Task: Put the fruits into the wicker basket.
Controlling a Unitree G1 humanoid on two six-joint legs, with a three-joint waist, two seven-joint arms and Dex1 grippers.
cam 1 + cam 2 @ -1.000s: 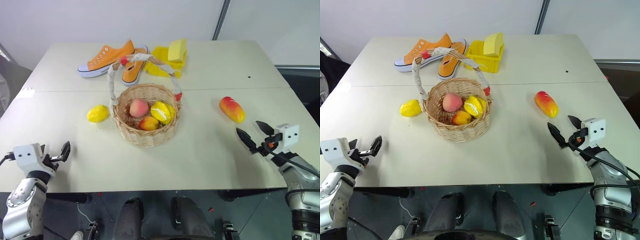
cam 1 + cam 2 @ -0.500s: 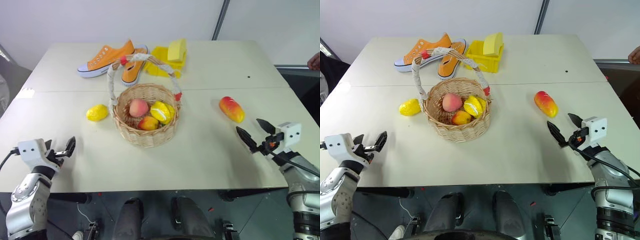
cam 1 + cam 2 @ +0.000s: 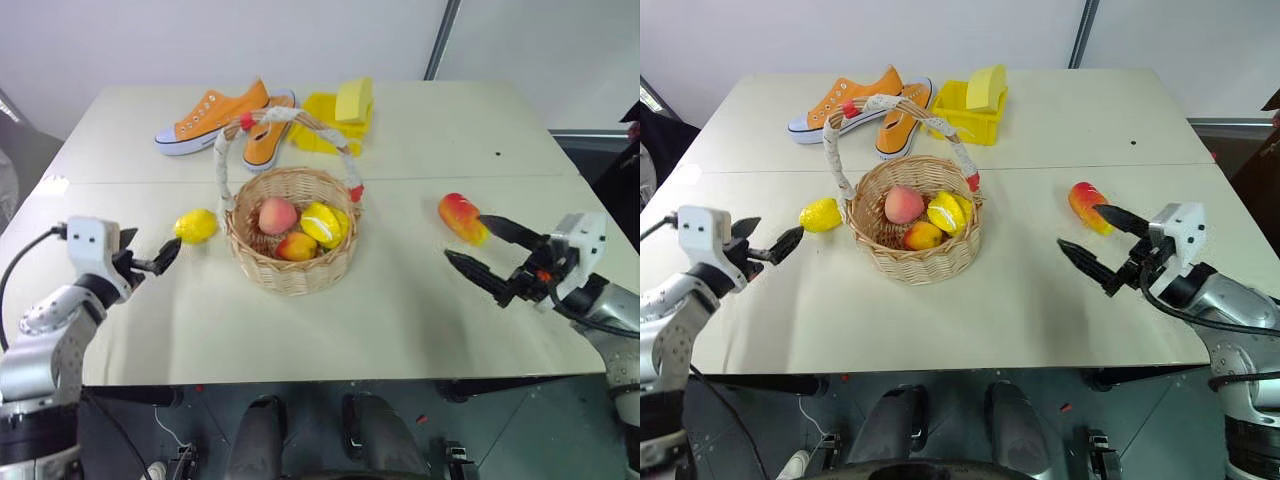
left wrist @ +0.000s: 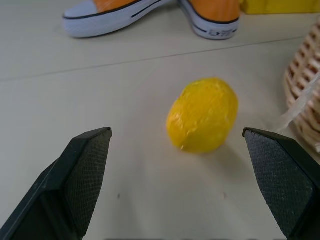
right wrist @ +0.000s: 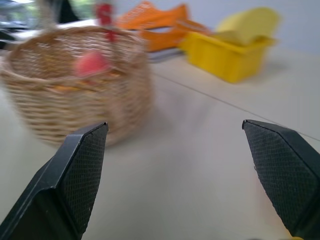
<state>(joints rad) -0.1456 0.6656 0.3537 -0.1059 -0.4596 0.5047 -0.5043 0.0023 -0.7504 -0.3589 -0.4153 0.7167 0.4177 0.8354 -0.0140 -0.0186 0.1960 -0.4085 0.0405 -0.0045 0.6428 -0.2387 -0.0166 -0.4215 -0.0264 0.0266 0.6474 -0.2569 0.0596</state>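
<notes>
The left gripper (image 3: 774, 243) is spread wide with nothing between its fingers (image 4: 85, 170), hovering over the table (image 3: 420, 330); the lemon (image 4: 202, 114) lies on the table just ahead of them, off-centre in the gap between the two tips, nearer the right-hand one, and apart from both; beyond it and to the right-hand finger's side stands the basket (image 3: 291, 240), near the lemon but whether it touches I cannot tell; inside it lie a peach (image 3: 278, 215), a yellow fruit (image 3: 324, 223) and an orange one (image 3: 297, 246); past the lemon, further from the fingertips, lie two orange shoes (image 3: 232, 118); the right gripper (image 3: 482, 245) is likewise released and empty, its fingers (image 5: 75, 175) pointing toward the basket; the mango (image 3: 461, 218) lies on the table close against the farther finger, just behind its tip, contact unclear; well beyond the fingers sits a yellow tray (image 3: 970, 112) with a sponge (image 3: 986, 87) on it.
</notes>
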